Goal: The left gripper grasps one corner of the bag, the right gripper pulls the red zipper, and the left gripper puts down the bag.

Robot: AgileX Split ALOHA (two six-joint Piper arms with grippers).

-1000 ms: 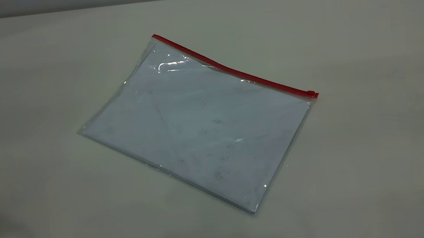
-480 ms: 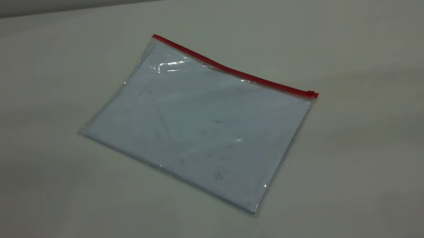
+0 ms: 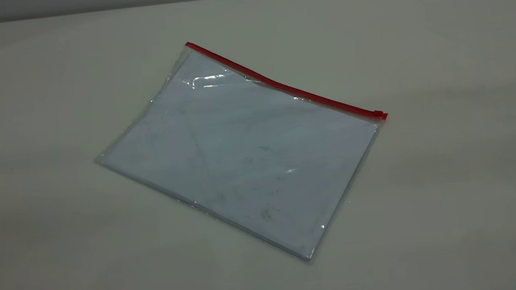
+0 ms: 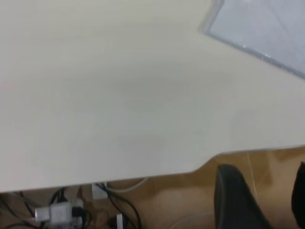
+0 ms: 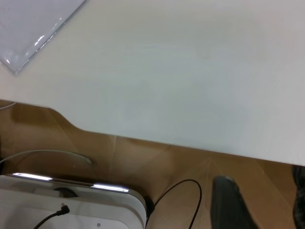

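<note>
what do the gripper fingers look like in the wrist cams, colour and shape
Little of either shows. In the left wrist view, the left gripper appears as two dark, near-black fingers, the fuller one broad and tapering to a rounded tip. In the right wrist view, the right gripper looks alike: a matte black rounded finger and a sliver of a second. No markings are visible. The exterior view shows neither arm.

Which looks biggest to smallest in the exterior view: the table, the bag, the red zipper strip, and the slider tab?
1. The table, filling nearly the whole view.
2. The bag, lying flat on it.
3. The red zipper, a thin strip along the bag's far long edge.
4. The slider tab, a tiny piece at the strip's right end.
</note>
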